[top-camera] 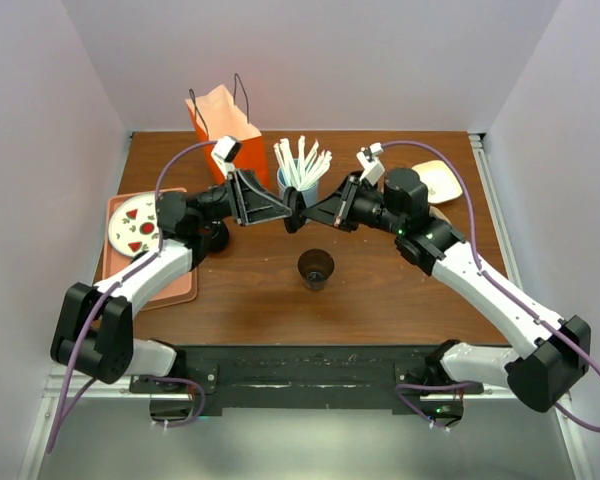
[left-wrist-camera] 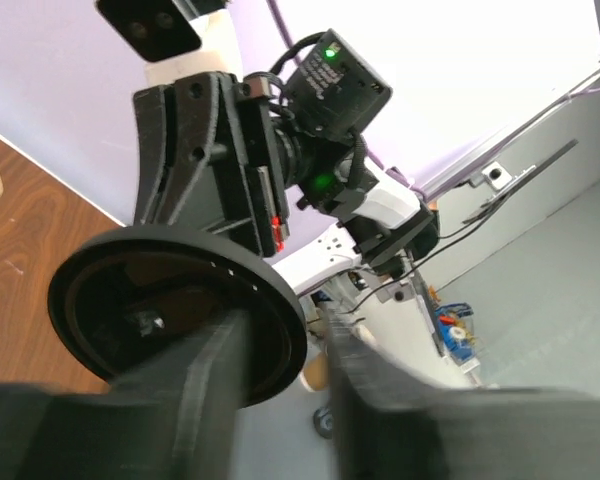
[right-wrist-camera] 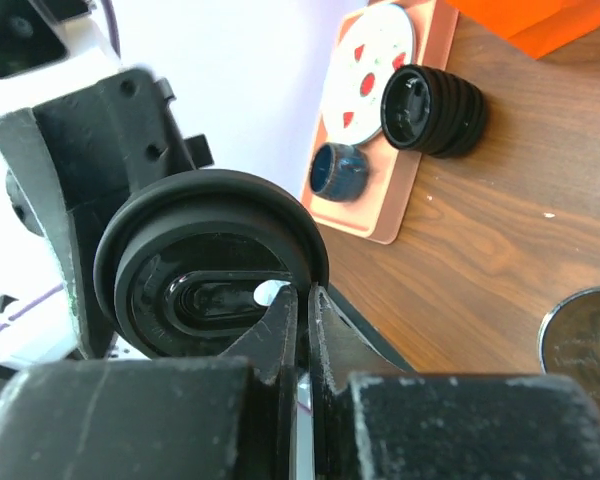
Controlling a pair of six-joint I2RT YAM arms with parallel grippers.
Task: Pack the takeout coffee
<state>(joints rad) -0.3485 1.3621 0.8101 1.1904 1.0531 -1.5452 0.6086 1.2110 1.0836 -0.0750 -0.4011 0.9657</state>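
The takeout coffee cup (top-camera: 316, 268), dark brown, stands open-topped at mid-table, and its rim also shows at the corner of the right wrist view (right-wrist-camera: 585, 340). Its round black lid (top-camera: 296, 212) hangs in the air above the table, between both grippers. My right gripper (right-wrist-camera: 305, 295) is shut on the lid's rim (right-wrist-camera: 210, 260). My left gripper (left-wrist-camera: 288, 325) faces it from the other side. Its jaws are apart and straddle the lid's edge (left-wrist-camera: 170, 310), with a gap on one side. In the top view the left gripper (top-camera: 286, 210) and right gripper (top-camera: 310, 215) nearly meet.
An orange paper bag (top-camera: 225, 125) stands at the back. A blue straw holder (top-camera: 298, 182) is right behind the grippers. A pink tray (top-camera: 175, 285) at left holds a plate (top-camera: 132, 225) and a blue mug, with a ribbed black cup (right-wrist-camera: 435, 108) on the table beside it. A cream plate (top-camera: 438, 180) lies back right.
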